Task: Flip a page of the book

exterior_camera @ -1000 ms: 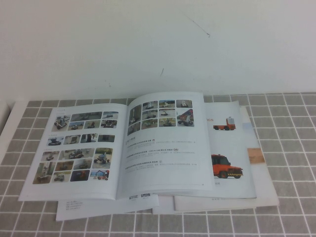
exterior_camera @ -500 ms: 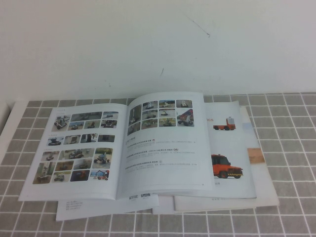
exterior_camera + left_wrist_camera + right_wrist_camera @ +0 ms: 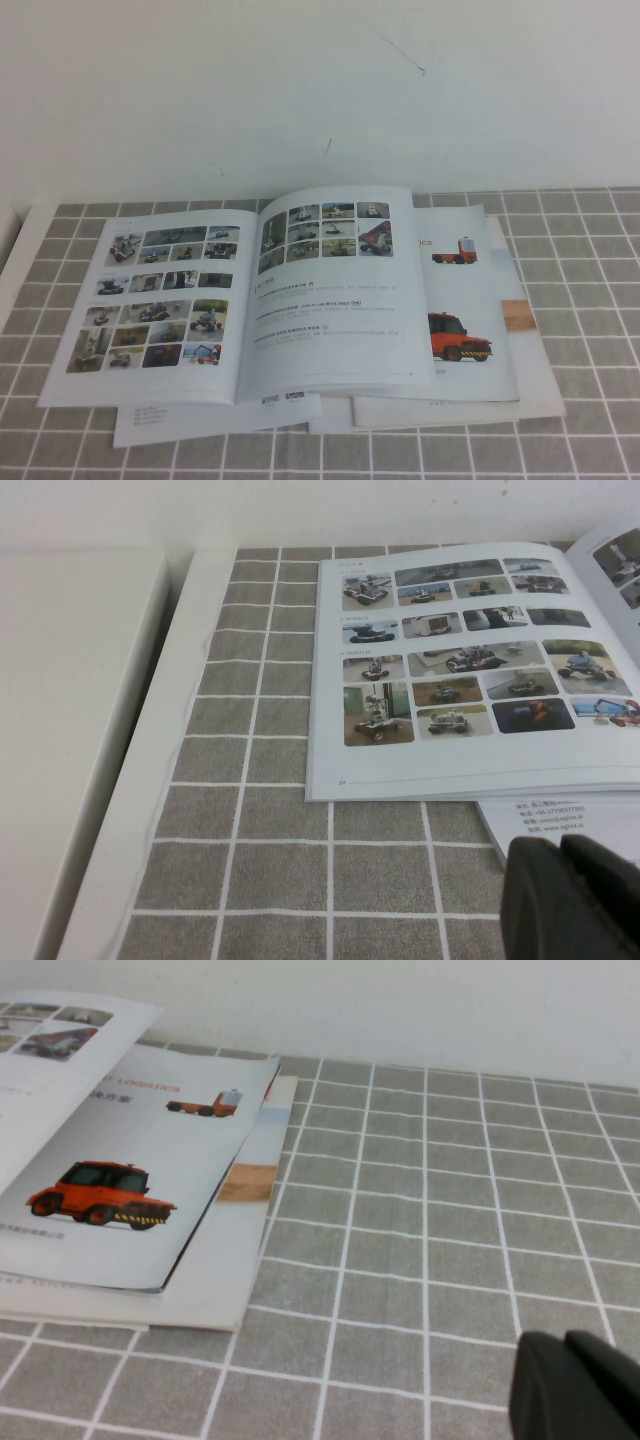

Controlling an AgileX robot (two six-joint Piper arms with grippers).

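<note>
The book lies open on the grey checked tablecloth, glossy and white. Its left leaf is filled with grids of small vehicle photos. The page, on the book's right side, carries a small photo grid above lines of text and arches slightly upward from the spine. Beneath the book, on its right, a brochure with orange-red trucks pokes out; a white sheet sticks out under the book's near edge. The left gripper hovers near the book's near-left corner, its fingers closed together. The right gripper hangs over bare cloth, well right of the book, likewise closed.
</note>
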